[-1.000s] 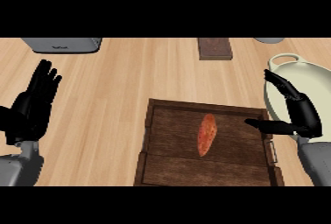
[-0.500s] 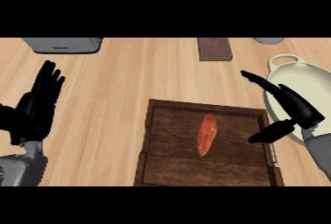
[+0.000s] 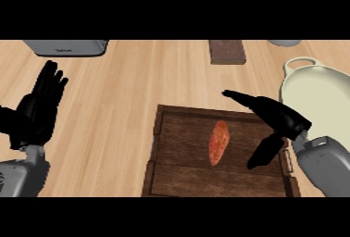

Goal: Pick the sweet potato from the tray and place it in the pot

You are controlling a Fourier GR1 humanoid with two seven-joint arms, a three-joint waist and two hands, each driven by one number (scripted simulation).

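Counter [image 3: 137, 83] carries the dark wooden tray [image 3: 184, 180] at centre, cream pot [image 3: 321, 92] to its right (handy drop target). Right hand [image 3: 273, 118] hovers over the tray's right half, fingers and thumb spread wide, holding nothing, likely set to straddle the sweet potato [image 3: 219, 142], which lies lengthwise mid-tray. Left hand [image 3: 37, 111] rests open at the left edge, fingers up.

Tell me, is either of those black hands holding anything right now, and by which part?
Nothing is held. The sweet potato lies untouched on the tray; the right hand is open beside it, and the left hand rests open.
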